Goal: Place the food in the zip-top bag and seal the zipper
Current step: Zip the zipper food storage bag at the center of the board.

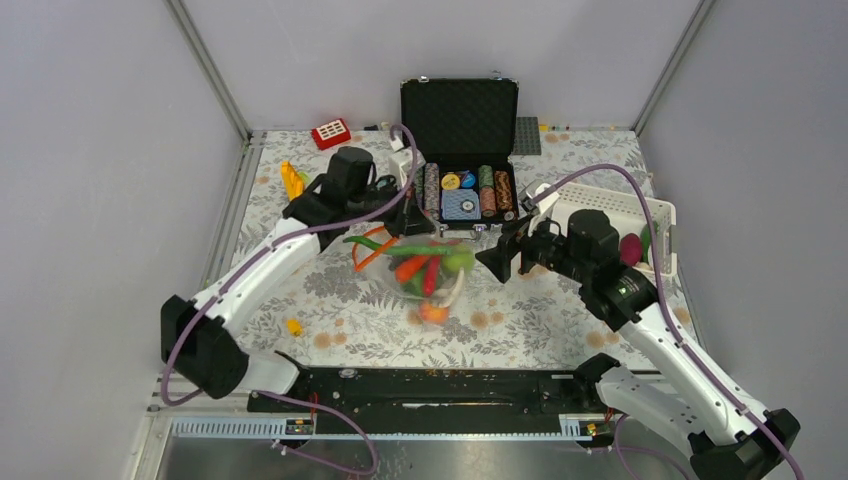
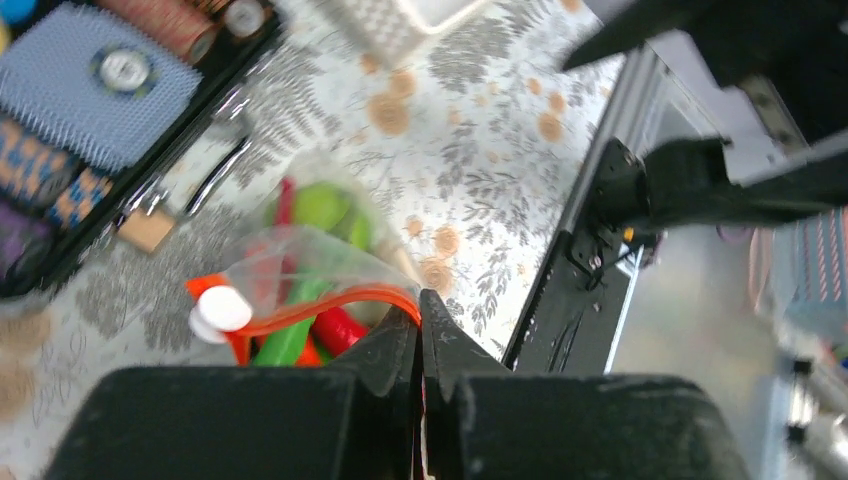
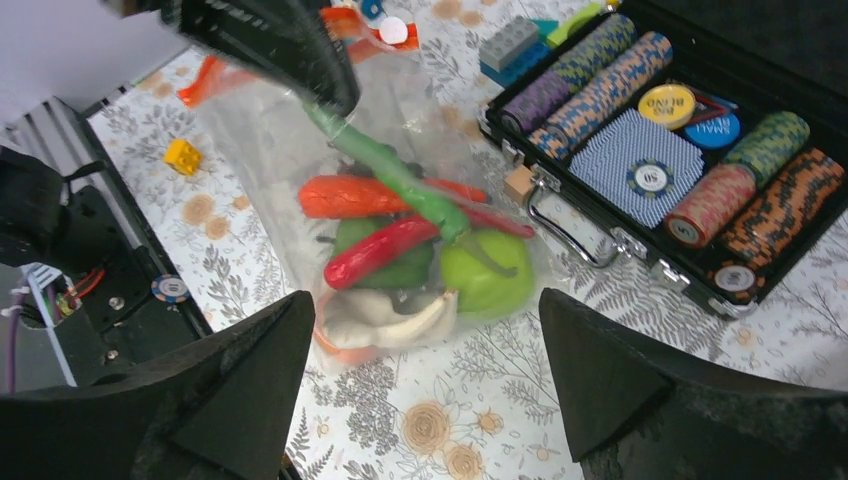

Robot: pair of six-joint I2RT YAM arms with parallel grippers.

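Right of the zip-top bag (image 3: 290, 150) our right pincer (image 3: 425, 300) stands spread; our left pincer (image 2: 418, 305) pinches the zipper (image 2: 330, 300).

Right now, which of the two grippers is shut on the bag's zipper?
The left gripper: it pinches the orange zipper; the right gripper stands wide open.

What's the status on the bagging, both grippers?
Left gripper shut on the zipper. Right gripper open, short of the zip-top bag. Food pieces inside it. Poker chip case close beside.
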